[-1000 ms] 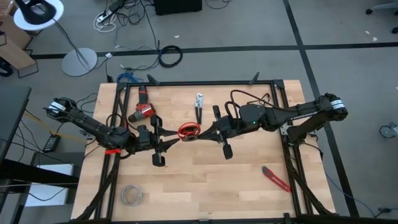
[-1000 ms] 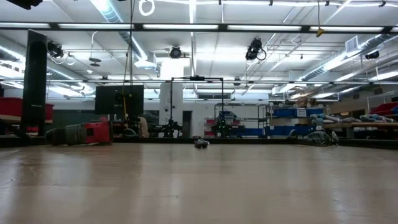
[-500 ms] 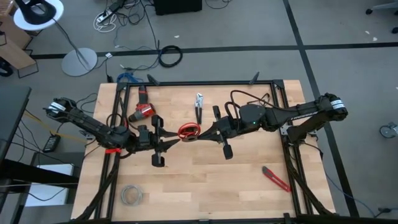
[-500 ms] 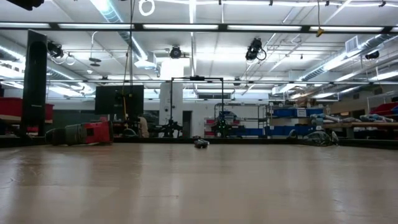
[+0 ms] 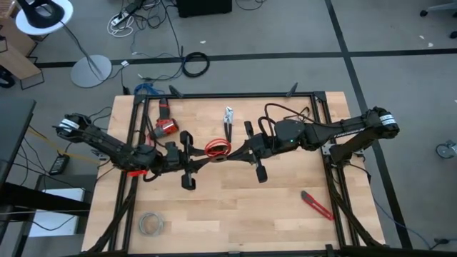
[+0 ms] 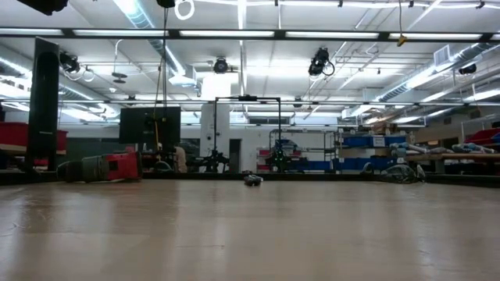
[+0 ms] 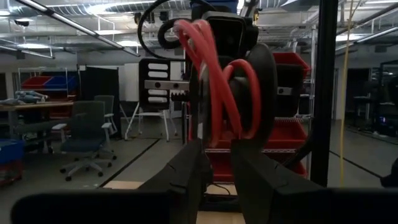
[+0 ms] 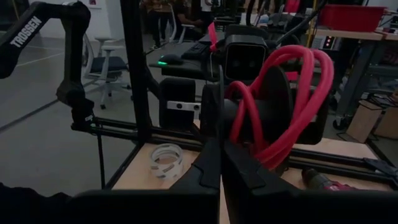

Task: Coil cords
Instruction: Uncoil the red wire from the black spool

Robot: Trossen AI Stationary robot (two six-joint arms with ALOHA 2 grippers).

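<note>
**The right arm holds the red coil above mid-table**

From where I stand, the red cord (image 5: 217, 149) is already gathered into a few loops and hangs off the wood, between the two arms near the table's (image 5: 235, 207) middle. The left gripper (image 5: 201, 158) reaches in from the left and the right gripper (image 5: 239, 151) from the right, tips almost meeting at the coil. Through the left wrist camera the loops (image 7: 214, 87) stand upright, just beyond that arm's part-open fingers (image 7: 186, 168). The right wrist camera shows the same bundle (image 8: 280, 106), its lower strands clamped by the right arm's narrow fingers (image 8: 208, 168).

I'd call this the late part of the job: the winding looks done, and the coil is being tidied or passed over. Next, I judge, the left claw must close on the coil while the other keeps its grip, then lower the bundle gently so the springy loops don't pop open. The red drill (image 5: 164, 127) and pliers (image 5: 228, 121) lie just beyond, so setting down on the near side seems safer.
</note>
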